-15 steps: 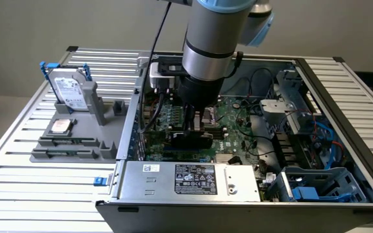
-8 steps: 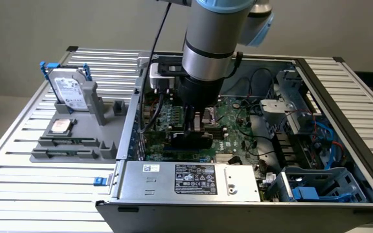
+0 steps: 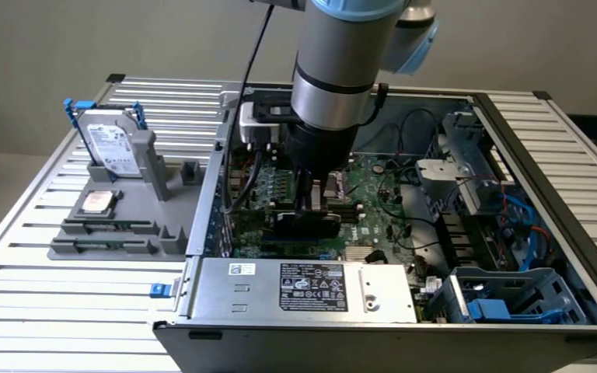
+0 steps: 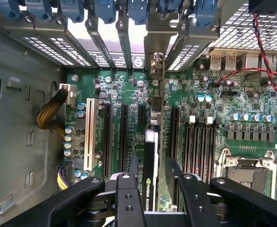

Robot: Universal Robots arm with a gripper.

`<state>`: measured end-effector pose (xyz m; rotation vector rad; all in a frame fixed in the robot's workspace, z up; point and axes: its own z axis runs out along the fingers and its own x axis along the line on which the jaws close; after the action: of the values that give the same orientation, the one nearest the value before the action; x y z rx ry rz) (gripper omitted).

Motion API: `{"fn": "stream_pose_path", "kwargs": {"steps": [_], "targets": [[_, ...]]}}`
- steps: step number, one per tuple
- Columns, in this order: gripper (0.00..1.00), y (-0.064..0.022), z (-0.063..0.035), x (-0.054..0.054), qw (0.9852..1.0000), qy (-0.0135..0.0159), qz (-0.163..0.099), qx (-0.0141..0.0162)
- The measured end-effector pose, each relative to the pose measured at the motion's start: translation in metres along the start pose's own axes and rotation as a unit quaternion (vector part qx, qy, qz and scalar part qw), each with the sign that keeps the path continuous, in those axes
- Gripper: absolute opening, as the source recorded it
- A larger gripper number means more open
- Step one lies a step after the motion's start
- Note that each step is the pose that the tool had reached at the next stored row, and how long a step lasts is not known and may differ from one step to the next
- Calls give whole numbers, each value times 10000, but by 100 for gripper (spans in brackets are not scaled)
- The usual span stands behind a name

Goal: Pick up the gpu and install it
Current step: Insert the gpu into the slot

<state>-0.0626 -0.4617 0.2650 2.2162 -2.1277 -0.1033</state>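
The gpu point(image 4: 149, 189) stands on edge between my fingers point(image 4: 134, 168), with its black shroud face and a logo showing. It sits over the motherboard's point(image 4: 124, 90) expansion slots, and its silver bracket end point(image 4: 155, 64) is up against the case's rear slot openings. My gripper point(image 4: 153, 165) is partly open around the card. In the exterior view my gripper point(image 3: 314, 203) reaches down inside the open computer case point(image 3: 547, 155), with the dark gpu point(image 3: 301, 225) below it, low over the board.
A grey tray point(image 3: 122, 249) at the exterior view's left holds a silver hard drive point(image 3: 112, 144), a processor point(image 3: 99, 202) and memory sticks point(image 3: 106, 231). Around the card are the power supply point(image 3: 298, 287), a blue drive cage point(image 3: 506, 299), red cables point(image 4: 266, 52) and the processor socket point(image 4: 245, 172).
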Motion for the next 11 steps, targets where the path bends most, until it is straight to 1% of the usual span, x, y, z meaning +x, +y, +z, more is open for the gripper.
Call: {"fn": "stream_pose_path", "kwargs": {"steps": [1,2,3,8,11], "targets": [[35,0,1,0,10000,5,0,5],[28,0,2,0,10000,9,1,10],[26,0,3,0,10000,15,2,14],[26,0,7,0,10000,49,5,41],[26,1,8,0,10000,67,7,51]]}}
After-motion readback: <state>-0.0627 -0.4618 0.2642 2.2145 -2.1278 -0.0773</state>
